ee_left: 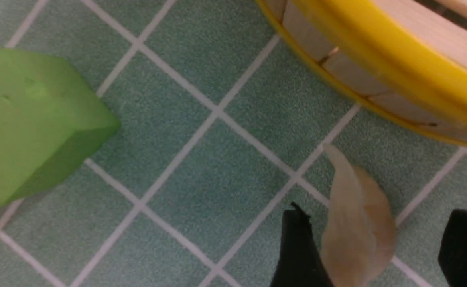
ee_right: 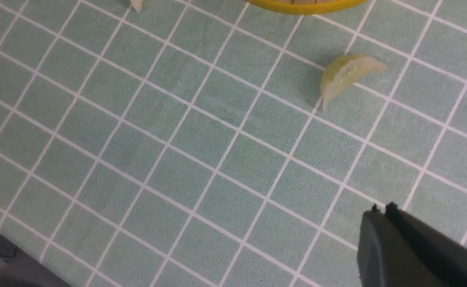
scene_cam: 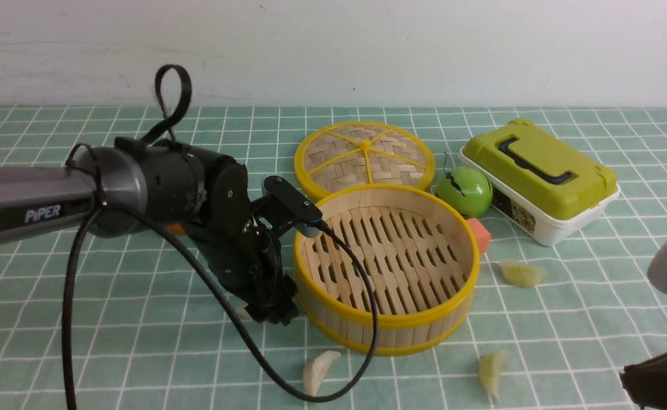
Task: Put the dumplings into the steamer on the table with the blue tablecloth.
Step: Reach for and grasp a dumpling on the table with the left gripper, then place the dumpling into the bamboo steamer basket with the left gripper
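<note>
Dumpling 1 (ee_left: 357, 227), cream-white, lies on the counter (scene_cam: 139, 341) just outside the steamer's (scene_cam: 413, 320) left front wall, between the fingers of the left tool (scene_cam: 265, 310). That tool is released. Its jaws stand wide: 1 finger (ee_left: 297, 247) is against or just beside the dumpling, I cannot tell which, and the other is clear of it. A green cube (ee_left: 34, 119) sits farther from the steamer than dumpling 1.

Dumpling 2 (scene_cam: 319, 370), also cream-white, lies in front of the steamer, near its wall, and the left arm's black cable (scene_cam: 68, 341) curves round its near side. Dumpling 3 (scene_cam: 492, 370), yellow-green, lies in front of the steamer's right side. Dumpling 4 (scene_cam: 521, 273), yellow-green, lies near the steamer on its right. All 4 rest on the teal grid tablecloth (ee_right: 217, 159).

Just behind the steamer lies a woven lid (scene_cam: 364, 156). Behind it to the right sits a green apple (scene_cam: 464, 191), with an orange cube (scene_cam: 478, 234) just beside the steamer's wall. A green-lidded box (scene_cam: 538, 176) stands farther right of the steamer.

The right tool (ee_right: 381, 209) is clenched on nothing and hovers over the cloth, well apart from the steamer on its front right.
</note>
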